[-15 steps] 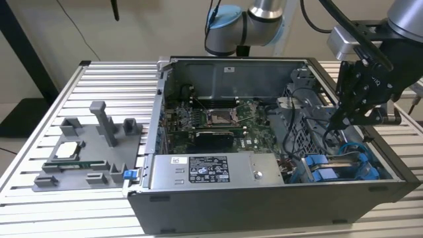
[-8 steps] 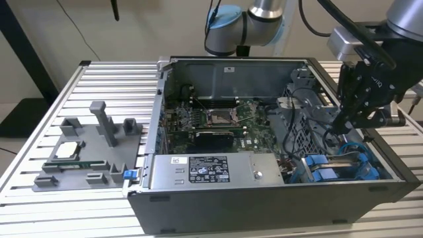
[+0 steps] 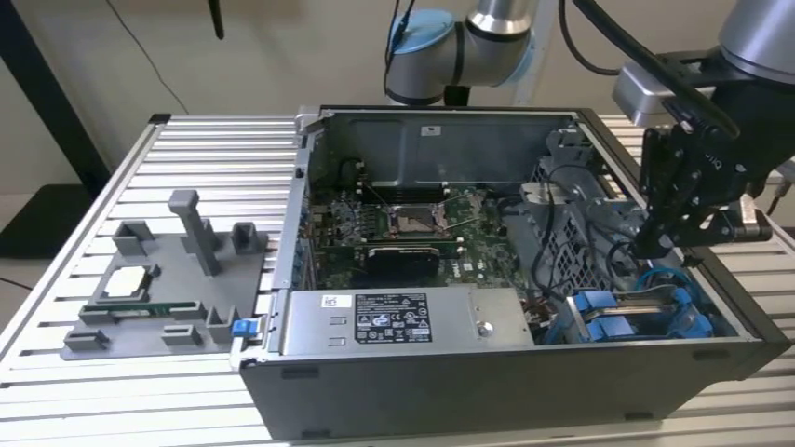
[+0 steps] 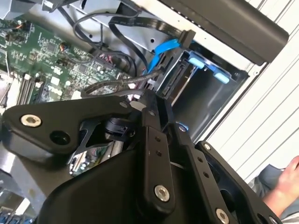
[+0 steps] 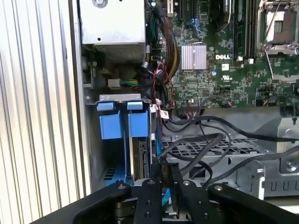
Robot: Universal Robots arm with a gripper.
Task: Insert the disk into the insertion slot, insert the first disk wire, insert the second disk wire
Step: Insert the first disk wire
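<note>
white lettering on the motherboard (image 5: 224, 79); the sticker (image 3: 389, 319) on the grey box (image 3: 497, 321) bears print too small to read

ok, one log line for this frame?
gripper: low at the disk's end | disk: sitting in slot, blue carrier on | blue wire: beside disk, plugged or not unclear

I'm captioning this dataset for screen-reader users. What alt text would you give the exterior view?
A black robot gripper hangs over the blue-edged grey metal drive cage at the exterior view's right end of an open grey computer case. The case sits on a slatted metal table, with a grey parts fixture beside it on the exterior view's left.
</note>
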